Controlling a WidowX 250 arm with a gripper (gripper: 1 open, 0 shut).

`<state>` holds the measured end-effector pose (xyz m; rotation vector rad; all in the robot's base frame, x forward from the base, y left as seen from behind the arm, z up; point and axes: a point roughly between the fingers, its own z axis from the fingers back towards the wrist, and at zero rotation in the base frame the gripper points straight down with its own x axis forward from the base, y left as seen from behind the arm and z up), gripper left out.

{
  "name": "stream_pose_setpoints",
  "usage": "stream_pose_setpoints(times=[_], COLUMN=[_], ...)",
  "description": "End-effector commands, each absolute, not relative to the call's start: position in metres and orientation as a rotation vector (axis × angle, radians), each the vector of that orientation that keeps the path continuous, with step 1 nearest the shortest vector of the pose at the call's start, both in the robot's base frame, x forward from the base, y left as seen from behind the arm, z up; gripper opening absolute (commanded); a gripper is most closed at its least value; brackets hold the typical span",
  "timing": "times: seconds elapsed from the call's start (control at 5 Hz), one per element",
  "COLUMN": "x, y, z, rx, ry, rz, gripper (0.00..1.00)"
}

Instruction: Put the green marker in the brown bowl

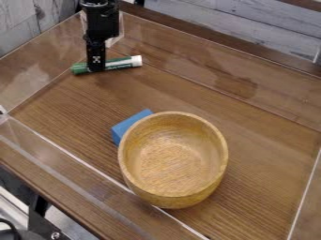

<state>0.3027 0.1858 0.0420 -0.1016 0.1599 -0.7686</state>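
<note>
Camera view: a wooden table (245,103) spans the scene. On it, the brown bowl (175,159) sits apart from the marker, a blue block (129,126) just beside its rim. The gripper (96,66), jaws narrow, is at the green marker (122,63); whether it grips, I cannot tell.

One cam; looks down at table (251,103) from above.

Green marker (119,64), white barrel: lying flat near counter's far edge. Brown bowl (175,159), round, light wood: upright, at near edge.
</note>
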Motion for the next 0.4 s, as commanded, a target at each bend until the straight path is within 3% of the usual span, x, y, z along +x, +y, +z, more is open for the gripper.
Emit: stream_pose_setpoints(times=[0.0, 0.2], x=[0.3084, 0.3079], y=[0.1932, 0.1934], z=[0.0571, 0.0549], rx=[-0.06, -0.065], ry=[0.12, 0.12], rz=[-0.755, -0.752], gripper=[0.0, 0.0])
